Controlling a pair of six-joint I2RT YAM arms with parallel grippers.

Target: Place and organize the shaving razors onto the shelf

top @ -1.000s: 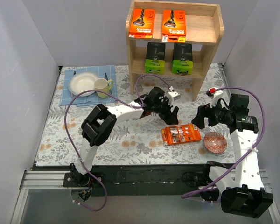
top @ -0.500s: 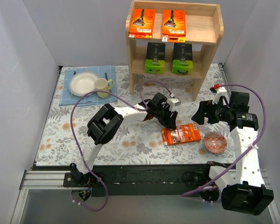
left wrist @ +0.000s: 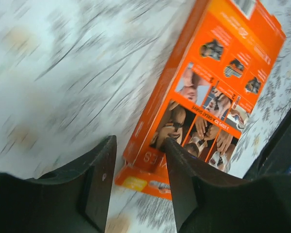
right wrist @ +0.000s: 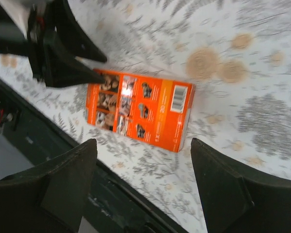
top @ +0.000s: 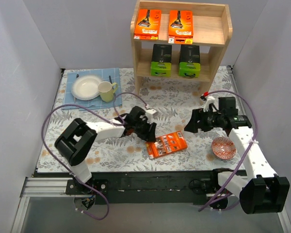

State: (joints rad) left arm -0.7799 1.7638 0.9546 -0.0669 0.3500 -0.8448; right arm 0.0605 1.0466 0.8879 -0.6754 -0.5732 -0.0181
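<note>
— How far along?
— Two orange packs (top: pixel 163 24) and two green packs (top: pixel 174 60) sit on the shelf (top: pixel 218 36).
— What's left?
— The third orange pack (top: pixel 167 144) lies on the tabletop (top: pixel 184 99) before the shelf, its edge between the spread left claw (left wrist: pixel 138 145). The right claw (top: pixel 189 124) is spread and empty.

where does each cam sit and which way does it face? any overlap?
Top external: above and behind the bases, looking down at the table and shelf; both arms show.
Left wrist: low over the table, facing the orange pack; left fingers show.
Right wrist: higher, looking down at that pack; right fingers and the left gripper show.
Shared: all three see the orange pack.
</note>
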